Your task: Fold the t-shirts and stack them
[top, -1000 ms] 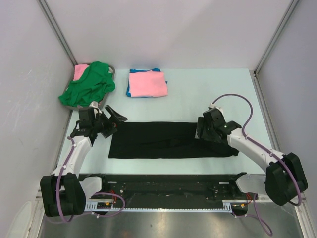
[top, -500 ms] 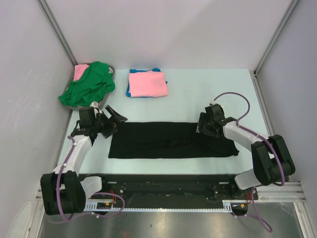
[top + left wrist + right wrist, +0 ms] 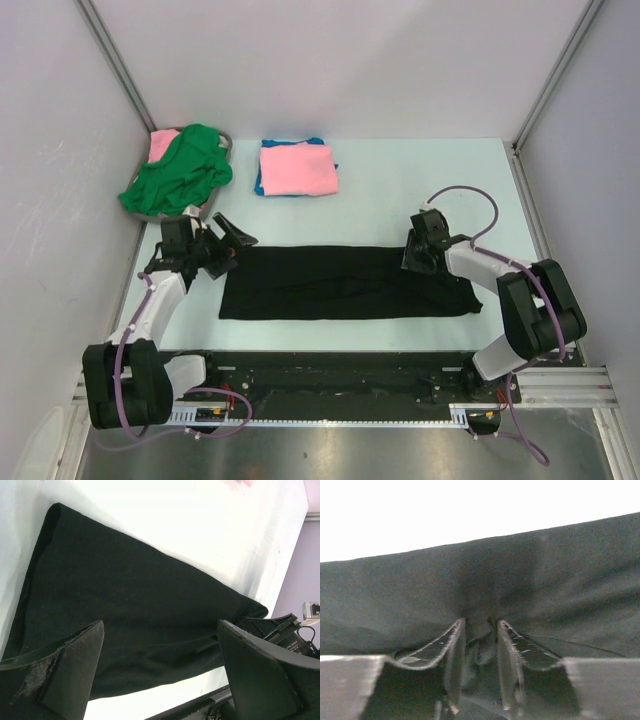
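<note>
Your black shirt (image 3: 345, 282) lies flat as a long folded band across the near half of the table (image 3: 420, 190), running left to right, parallel to the near edge. Your right gripper (image 3: 412, 258) is down on the far right corner of that band. In the right wrist view its fingers (image 3: 454, 650) stand narrow, with a raised fold of the black cloth (image 3: 520, 580) pinched between them. Your left gripper (image 3: 228, 243) sits at the band's left end, by its far corner. The left wrist view shows its fingers (image 3: 65, 670) spread wide, holding nothing, with the cloth (image 3: 125, 605) lying below them. Whether they touch it you cannot tell. At the far left corner a green shirt (image 3: 178, 170) lies crumpled over a pink one (image 3: 161, 143). Just right of it, along the far edge, a folded pink shirt (image 3: 298, 168) rests on a blue shirt (image 3: 261, 186), well apart from the black band.
</note>
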{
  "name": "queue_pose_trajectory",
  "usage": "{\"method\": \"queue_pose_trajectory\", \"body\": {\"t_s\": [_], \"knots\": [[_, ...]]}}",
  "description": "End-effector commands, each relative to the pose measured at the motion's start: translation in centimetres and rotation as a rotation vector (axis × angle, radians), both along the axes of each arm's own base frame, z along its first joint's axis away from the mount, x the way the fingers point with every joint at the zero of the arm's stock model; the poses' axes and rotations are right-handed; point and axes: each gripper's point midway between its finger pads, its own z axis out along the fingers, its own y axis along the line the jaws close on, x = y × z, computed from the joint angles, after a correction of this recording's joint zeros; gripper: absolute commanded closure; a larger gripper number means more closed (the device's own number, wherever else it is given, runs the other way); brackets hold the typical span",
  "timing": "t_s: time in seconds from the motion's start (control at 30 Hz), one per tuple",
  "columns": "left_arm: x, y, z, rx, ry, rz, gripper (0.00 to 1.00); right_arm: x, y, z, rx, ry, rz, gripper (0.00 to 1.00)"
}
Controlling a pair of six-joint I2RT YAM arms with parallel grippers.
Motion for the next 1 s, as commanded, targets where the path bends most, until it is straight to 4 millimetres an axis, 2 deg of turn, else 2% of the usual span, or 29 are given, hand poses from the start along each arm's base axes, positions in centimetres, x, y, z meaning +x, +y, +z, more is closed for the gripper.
{"method": "queue_pose_trajectory", "body": {"t_s": [0.0,0.1,0.17,0.33,0.37,0.5,0.63,0.67,0.73,0.77,0.83,0.87,0.93,0.97], "knots": [[0.4,0.2,0.3,0.016,-0.041,-0.018,0.0,1.4,0.8,1.4,0.006,-0.05,0.015,0.73],[0.4,0.1,0.3,0.014,-0.04,-0.02,0.0,0.9,0.6,2.1,-0.021,-0.053,0.021,0.82],[0.4,0.1,0.5,0.013,-0.045,-0.021,0.0,0.5,0.8,3.1,-0.042,-0.077,0.031,0.93],[0.2,0.0,0.7,0.006,-0.051,-0.022,0.0,-1.4,0.7,5.0,-0.118,-0.106,0.051,0.99],[0.1,0.0,0.8,0.005,-0.053,-0.021,0.0,-1.9,1.3,5.6,-0.113,-0.117,0.069,1.0],[0.0,-0.1,1.2,0.002,-0.064,-0.019,0.0,-4.3,1.8,6.1,-0.136,-0.094,0.094,1.0],[-0.3,-0.2,1.4,-0.006,-0.069,-0.021,0.0,-7.0,2.7,5.7,-0.156,-0.037,0.145,0.99],[-0.4,-0.2,1.5,-0.005,-0.073,-0.022,0.0,-7.5,2.9,5.5,-0.165,-0.024,0.158,0.88],[-0.5,-0.2,1.6,-0.007,-0.076,-0.021,0.0,-9.1,3.2,4.8,-0.21,0.007,0.188,0.78],[-0.7,-0.3,1.6,-0.006,-0.077,-0.023,0.0,-9.6,3.2,4.6,-0.23,0.014,0.197,0.64],[-0.8,-0.4,1.7,-0.01,-0.08,-0.028,0.0,-10.6,3.0,4.0,-0.289,0.032,0.203,0.52],[-0.9,-0.5,1.7,-0.011,-0.083,-0.03,0.0,-11.0,2.4,3.9,-0.319,0.04,0.195,0.42],[-1.2,-0.4,1.6,-0.011,-0.082,-0.03,0.0,-10.6,1.9,4.7,-0.337,-0.008,0.143,0.28],[-1.2,-0.5,1.6,-0.01,-0.085,-0.033,0.0,-10.3,1.6,5.2,-0.336,-0.031,0.12,0.14]]}}
